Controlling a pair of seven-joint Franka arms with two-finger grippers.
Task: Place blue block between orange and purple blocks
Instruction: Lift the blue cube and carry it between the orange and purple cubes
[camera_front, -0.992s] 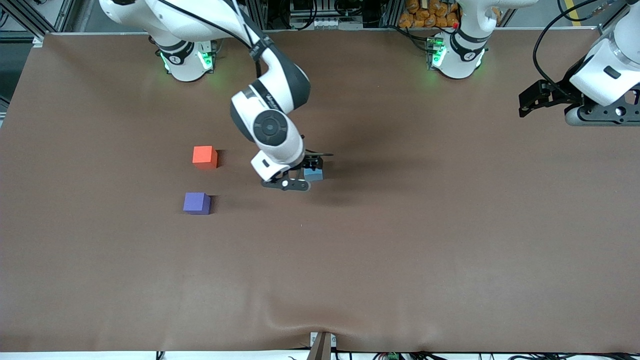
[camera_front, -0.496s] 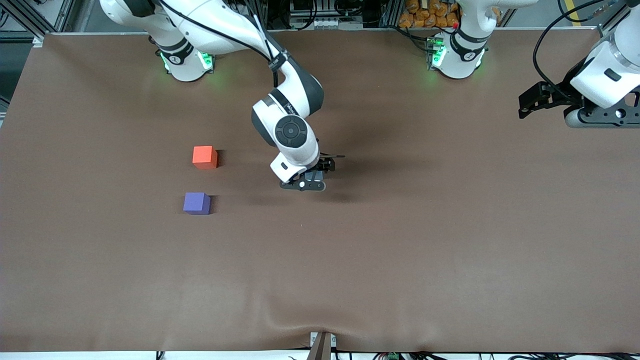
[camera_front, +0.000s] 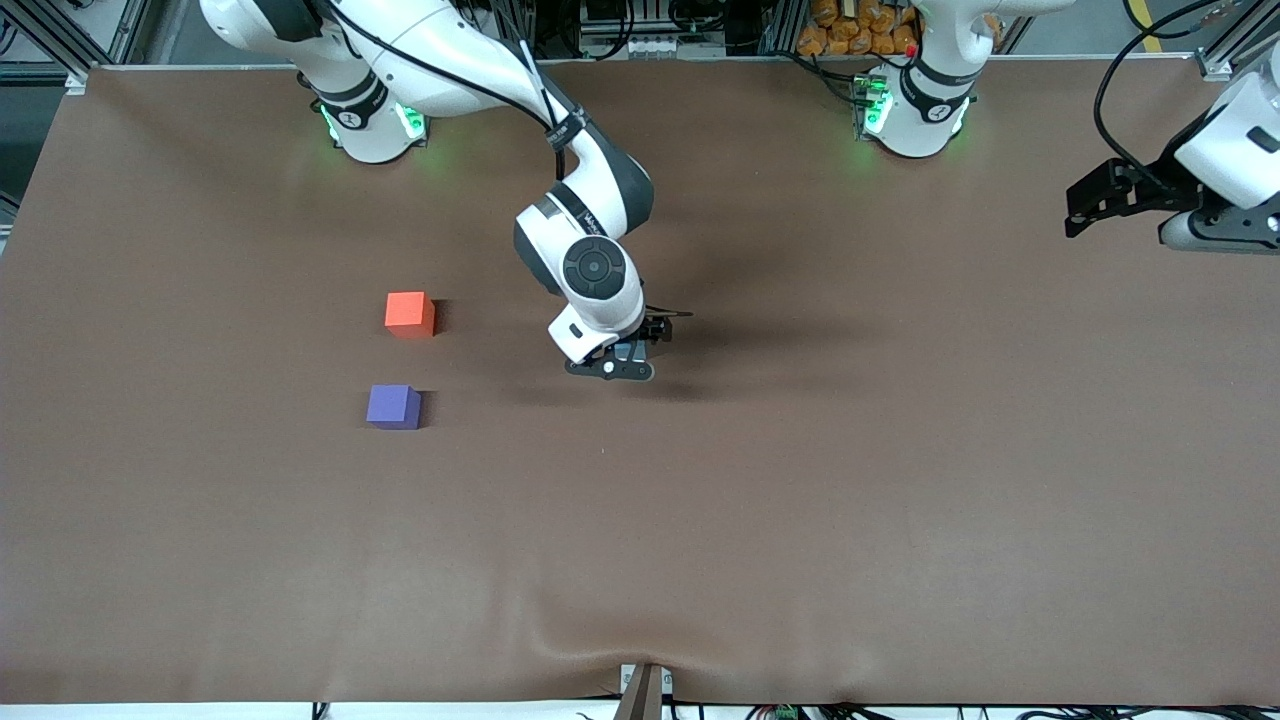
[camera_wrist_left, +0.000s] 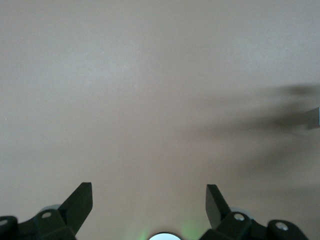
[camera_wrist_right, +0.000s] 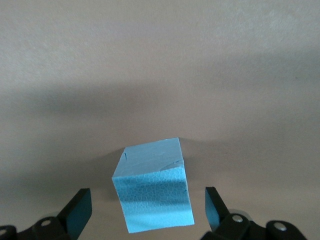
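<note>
Brown cloth-covered table (camera_front: 800, 520) with two white Franka arms whose bases stand along its edge farthest from the front camera; right gripper (camera_front: 628, 352) lowered near the middle of the table, fingers spread wide on either side of the small light sky-blue matte cube (camera_wrist_right: 154, 192), which sits on the cloth between the dark fingertips (camera_wrist_right: 79, 210) with a gap at each side, not gripped; in the front view only a sliver of that blue cube (camera_front: 628, 351) shows under the wrist; small bright orange-red matte cube (camera_front: 409, 313) resting on the table toward the right arm's end, well apart from the blue cube; small violet-purple matte cube (camera_front: 393, 406) nearer to the front camera than the orange cube, a clear strip of cloth between the two; both upright and untouched; left gripper (camera_front: 1090, 205) held in the air over the left arm's end of the table, that arm waiting; its wrist view shows the two fingertips (camera_wrist_left: 80, 202) standing wide apart with only bare cloth between them, nothing held.
</note>
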